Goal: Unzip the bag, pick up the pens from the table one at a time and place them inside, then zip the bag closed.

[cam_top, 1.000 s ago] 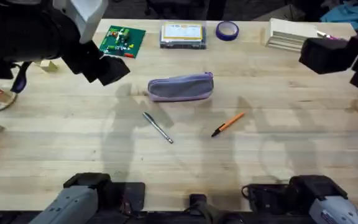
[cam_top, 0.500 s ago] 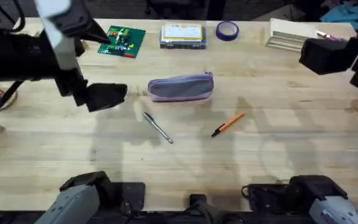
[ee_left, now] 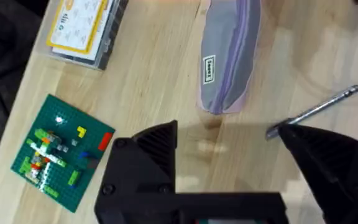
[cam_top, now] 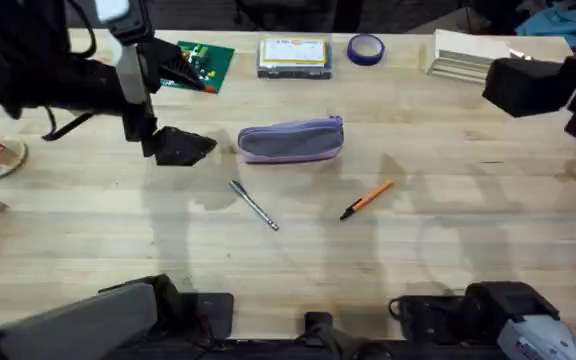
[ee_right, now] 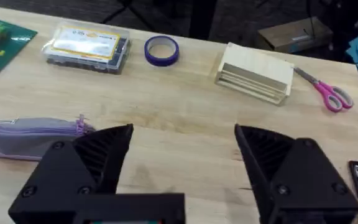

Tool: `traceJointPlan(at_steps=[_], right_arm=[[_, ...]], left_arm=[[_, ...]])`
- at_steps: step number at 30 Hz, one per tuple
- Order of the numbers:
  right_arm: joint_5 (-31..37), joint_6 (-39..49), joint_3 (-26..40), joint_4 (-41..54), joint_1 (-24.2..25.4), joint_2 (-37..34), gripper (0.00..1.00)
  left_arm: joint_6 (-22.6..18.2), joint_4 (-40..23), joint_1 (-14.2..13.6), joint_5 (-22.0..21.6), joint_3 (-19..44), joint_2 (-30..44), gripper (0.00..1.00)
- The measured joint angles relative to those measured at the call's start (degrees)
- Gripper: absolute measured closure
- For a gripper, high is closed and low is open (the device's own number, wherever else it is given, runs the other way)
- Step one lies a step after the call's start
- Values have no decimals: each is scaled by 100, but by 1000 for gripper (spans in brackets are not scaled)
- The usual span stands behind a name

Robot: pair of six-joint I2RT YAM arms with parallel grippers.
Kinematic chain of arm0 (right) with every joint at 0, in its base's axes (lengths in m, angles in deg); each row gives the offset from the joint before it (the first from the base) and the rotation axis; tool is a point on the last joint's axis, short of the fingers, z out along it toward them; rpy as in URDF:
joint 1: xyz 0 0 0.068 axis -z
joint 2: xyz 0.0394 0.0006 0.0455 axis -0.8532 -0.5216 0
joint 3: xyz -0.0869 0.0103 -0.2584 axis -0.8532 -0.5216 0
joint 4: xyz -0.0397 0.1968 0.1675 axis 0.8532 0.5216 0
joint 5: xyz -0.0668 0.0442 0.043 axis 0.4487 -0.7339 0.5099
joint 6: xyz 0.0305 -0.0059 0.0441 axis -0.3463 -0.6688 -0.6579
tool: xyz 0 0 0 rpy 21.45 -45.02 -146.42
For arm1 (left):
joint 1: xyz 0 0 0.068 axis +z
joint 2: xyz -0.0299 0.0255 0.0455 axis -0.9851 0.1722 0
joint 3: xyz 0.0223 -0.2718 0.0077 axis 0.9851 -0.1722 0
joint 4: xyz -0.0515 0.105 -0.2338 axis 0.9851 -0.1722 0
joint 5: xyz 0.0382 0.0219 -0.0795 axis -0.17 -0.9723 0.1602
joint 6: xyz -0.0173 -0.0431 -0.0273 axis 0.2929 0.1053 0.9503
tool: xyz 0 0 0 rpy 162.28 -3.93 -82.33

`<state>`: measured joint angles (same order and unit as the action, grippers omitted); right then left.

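Left claw [cam_top: 183,147] spread wide beside the bag [cam_top: 290,140]; right claw [ee_right: 182,155] wide at the table [cam_top: 448,260] edge.

silver pen [ee_left: 319,111] partly hidden by left end effector [ee_left: 229,149]; bag [ee_right: 30,138] cut off.

We seem to be in a workshop or lab: a plank-topped wooden table [cam_top: 448,250] with a green brick-built board [cam_top: 197,65] at upper left, purple tape roll [cam_top: 365,48] and pink-handled scissors [ee_right: 328,93].
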<state>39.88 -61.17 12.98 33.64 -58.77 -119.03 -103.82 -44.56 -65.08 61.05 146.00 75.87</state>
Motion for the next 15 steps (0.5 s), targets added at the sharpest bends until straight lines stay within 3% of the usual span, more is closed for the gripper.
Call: traceJointPlan(at_steps=[15], right_arm=[[2, 15, 0, -76, 0, 0, 3]], left_arm=[[-23, 285, 0, 343, 0, 1471, 8]])
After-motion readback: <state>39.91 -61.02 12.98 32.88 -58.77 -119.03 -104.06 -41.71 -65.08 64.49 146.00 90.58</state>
